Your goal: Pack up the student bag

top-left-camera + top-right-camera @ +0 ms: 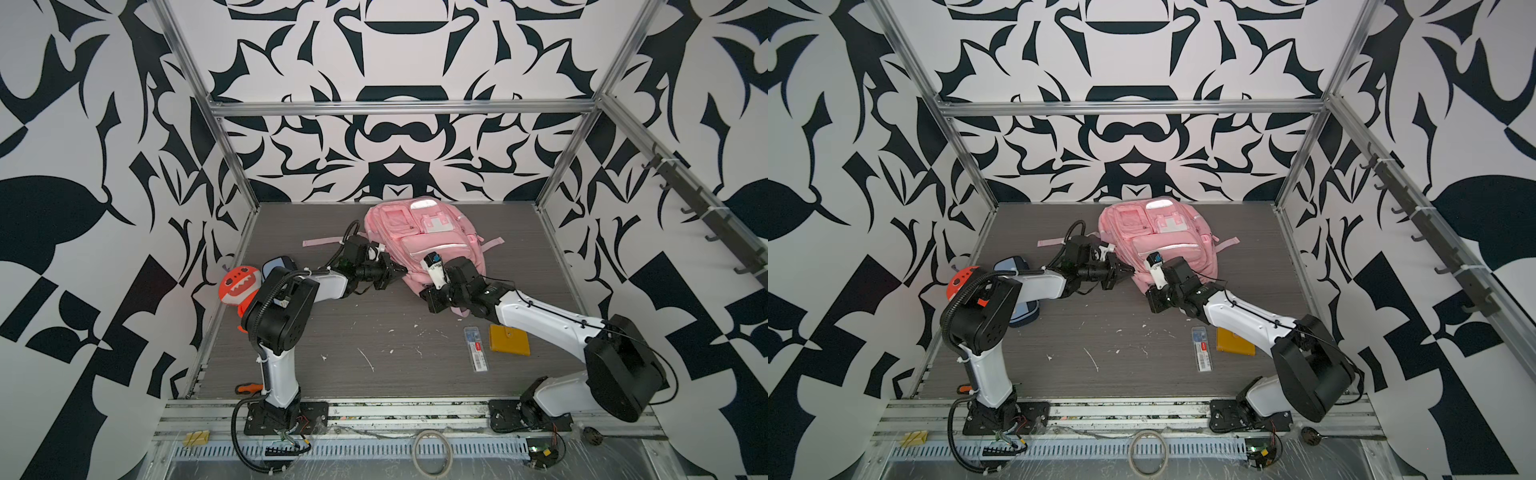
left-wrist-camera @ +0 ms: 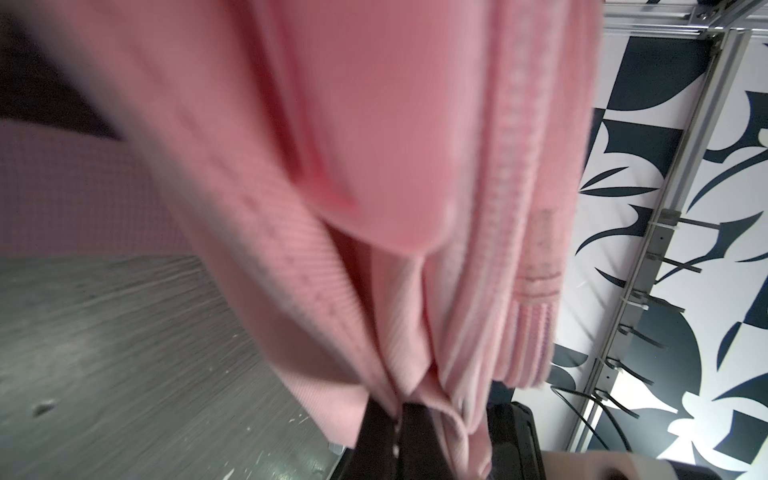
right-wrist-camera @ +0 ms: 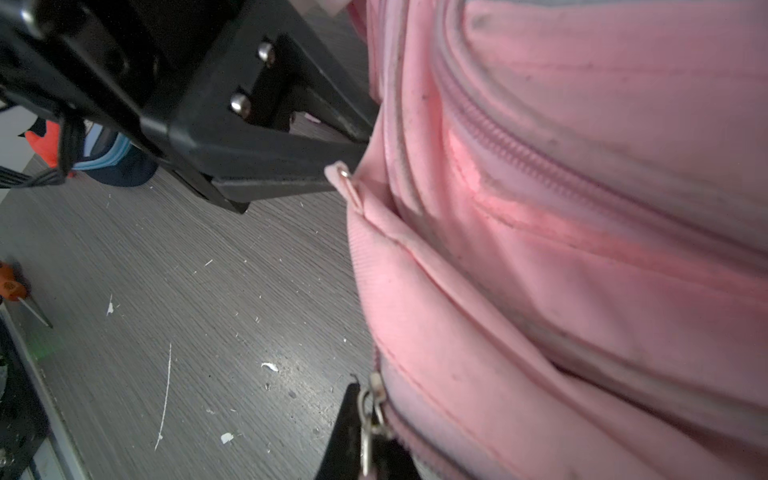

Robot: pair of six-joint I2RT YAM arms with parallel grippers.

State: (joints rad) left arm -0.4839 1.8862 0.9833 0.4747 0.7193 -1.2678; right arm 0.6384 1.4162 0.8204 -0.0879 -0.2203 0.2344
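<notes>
The student bag [image 1: 419, 237] [image 1: 1154, 232], a soft pink backpack with front zip pockets, lies face up at the back middle of the table. My left gripper [image 1: 400, 270] [image 1: 1128, 270] reaches in from the left and is shut on a fold of pink fabric at the bag's near left edge [image 2: 398, 409]. From the right, my right gripper [image 1: 422, 289] [image 1: 1148, 291] meets the bag's near corner. It is shut on a metal zipper pull [image 3: 365, 419] at the end of a zip. The bag [image 3: 582, 249] fills about the right half of the right wrist view, and its fabric [image 2: 374, 124] is blurred in the left wrist view.
An orange-red plush toy [image 1: 239, 286] and a blue pencil case [image 1: 279, 264] lie behind the left arm. A yellow wallet [image 1: 509, 339] and a clear pen box [image 1: 476, 348] lie near the right arm. An orange-handled screwdriver [image 1: 249, 388] sits by the left base. A pink strap [image 1: 320, 242] trails left.
</notes>
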